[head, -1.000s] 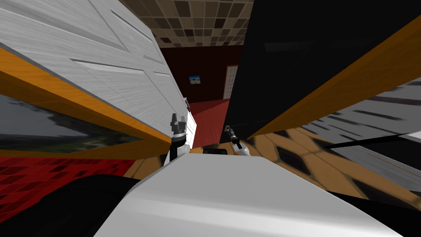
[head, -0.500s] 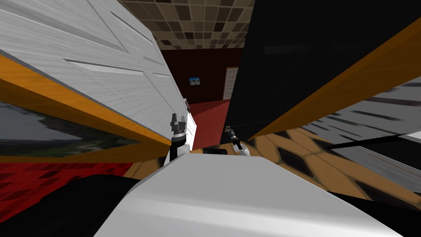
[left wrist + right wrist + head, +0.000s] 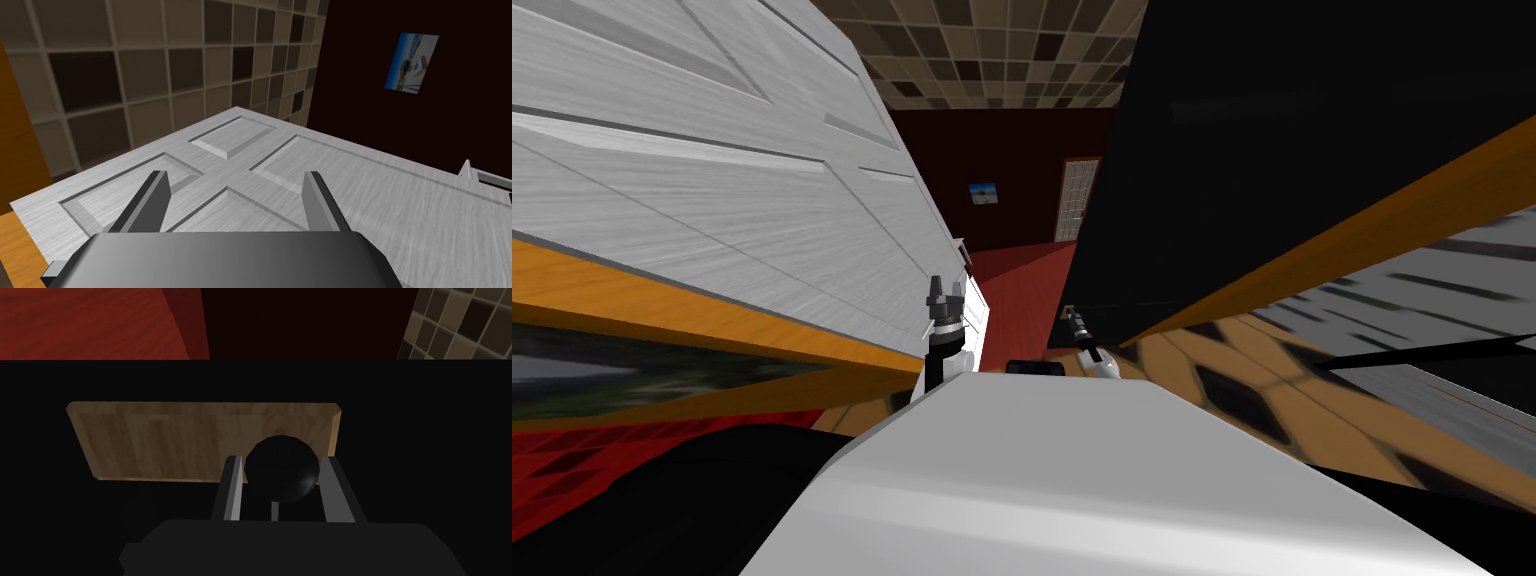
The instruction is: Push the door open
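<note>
You are looking at the white door (image 3: 762,200) on the left; the left gripper (image 3: 945,285) is pointing up alongside it, fingers spread and holding nothing; the right gripper (image 3: 1072,314) is reaching forward, lower, clamping the round black knob (image 3: 282,470) on the black door (image 3: 1272,150) to the right.

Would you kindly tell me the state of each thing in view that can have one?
white panelled door: stands open, red floor showing past its edge.
right gripper: shut on the black knob.
black knob: clasped on both sides, in front of a wooden plate.
left gripper: open, empty, fingers over the white panelled door.
</note>
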{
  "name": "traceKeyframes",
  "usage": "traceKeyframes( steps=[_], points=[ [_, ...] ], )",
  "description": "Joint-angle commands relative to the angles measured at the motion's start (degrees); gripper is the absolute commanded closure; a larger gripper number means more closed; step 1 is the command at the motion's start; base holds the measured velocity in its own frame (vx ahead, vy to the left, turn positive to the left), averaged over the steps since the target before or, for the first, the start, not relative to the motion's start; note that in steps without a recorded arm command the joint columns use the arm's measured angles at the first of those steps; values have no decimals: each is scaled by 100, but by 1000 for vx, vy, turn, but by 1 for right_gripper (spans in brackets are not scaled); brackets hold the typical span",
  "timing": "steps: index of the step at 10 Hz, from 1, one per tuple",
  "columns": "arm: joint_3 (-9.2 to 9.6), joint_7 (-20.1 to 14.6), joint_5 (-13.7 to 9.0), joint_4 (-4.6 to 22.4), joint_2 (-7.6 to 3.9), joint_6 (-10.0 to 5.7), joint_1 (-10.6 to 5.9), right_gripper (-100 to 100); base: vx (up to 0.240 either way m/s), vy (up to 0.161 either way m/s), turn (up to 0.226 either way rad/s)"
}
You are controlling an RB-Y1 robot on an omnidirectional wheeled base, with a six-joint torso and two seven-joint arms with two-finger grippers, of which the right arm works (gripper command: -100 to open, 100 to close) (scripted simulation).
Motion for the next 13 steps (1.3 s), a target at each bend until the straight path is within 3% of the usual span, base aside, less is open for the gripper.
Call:
traceKeyframes(
  steps=[1,7,9,11,13],
  points=[
    [-128,73,-82,50,-53,-32,-17,100,183,78,-53],
    [-396,247,-278,67,-57,-3,-9,100,137,59,-40],
    [-396,247,-278,67,-57,-3,-9,100,93,33,-8],
    [-554,349,-394,77,-59,14,-5,100,156,69,-54],
    [-554,349,-394,77,-59,14,-5,100,99,60,-35]
  ],
)
